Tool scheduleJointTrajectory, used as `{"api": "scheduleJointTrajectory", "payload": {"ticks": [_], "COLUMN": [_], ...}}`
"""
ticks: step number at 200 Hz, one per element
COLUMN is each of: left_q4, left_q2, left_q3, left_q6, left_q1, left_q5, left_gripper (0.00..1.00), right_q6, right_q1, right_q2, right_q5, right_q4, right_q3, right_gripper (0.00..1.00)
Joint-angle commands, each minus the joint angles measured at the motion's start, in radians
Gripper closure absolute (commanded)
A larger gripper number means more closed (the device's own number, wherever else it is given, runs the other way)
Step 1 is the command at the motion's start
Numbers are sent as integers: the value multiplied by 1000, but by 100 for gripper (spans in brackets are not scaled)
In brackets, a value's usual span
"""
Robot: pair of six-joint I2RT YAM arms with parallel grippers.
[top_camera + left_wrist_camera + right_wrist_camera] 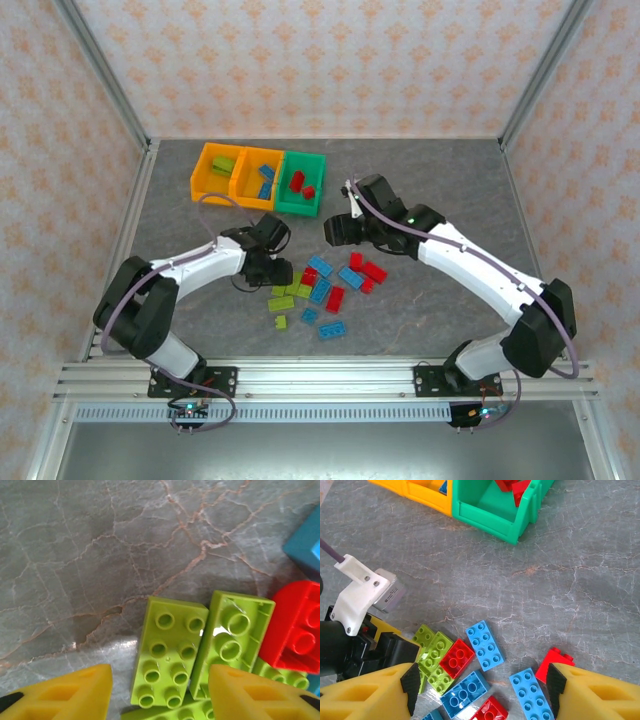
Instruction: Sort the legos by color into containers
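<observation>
Your left gripper (160, 695) straddles a lime brick (169, 655) among the legos (320, 268) on the bench (100, 555), jaws wide and empty, ready to pinch it; your right gripper (480, 695) hovers above, spread wider, empty.

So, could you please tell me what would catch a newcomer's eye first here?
The scatter of legos, lime, blue and red, lies mid-table between the arms. At the far side sits a row of containers, two orange and one green. The left claw hangs open over lime bricks.

No legible text or markings anywhere.
</observation>
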Motion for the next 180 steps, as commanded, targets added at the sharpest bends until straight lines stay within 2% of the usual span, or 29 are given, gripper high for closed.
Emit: {"api": "scheduleJointTrajectory", "payload": {"ticks": [1,28,52,72,94,104,126,147,180], "left_q4": [37,15,3,23,30,69,188,181,122], "left_q2": [14,43,62,28,-37,-75,-166,-185,-64], "left_q3": [2,-2,-33,-71,-81,-95,-144,-148,-101], "left_q6": [-9,-12,-33,-42,-37,-24,30,50,81], "left_q1": [-2,2,44,86,88,85,70,61,61], "left_q5": [-52,-125,-169,-172,-197,-158,-47,-85,-103], "left_gripper": [48,50,52,53,52,50,36,29,27], "right_q6": [16,22,23,21,21,21,24,28,25], "right_q1": [-3,-3,-2,-3,-3,-3,-3,-3,-3], "right_q2": [8,17,20,23,31,36,48,57,68], "right_q5": [15,12,15,18,19,14,9,3,1], "right_q4": [-13,-19,-20,-27,-31,-29,-29,-27,-31], "right_q3": [34,42,47,54,60,61,65,69,81], "right_gripper": [30,30,30,30,30,30,30,30,30]}}
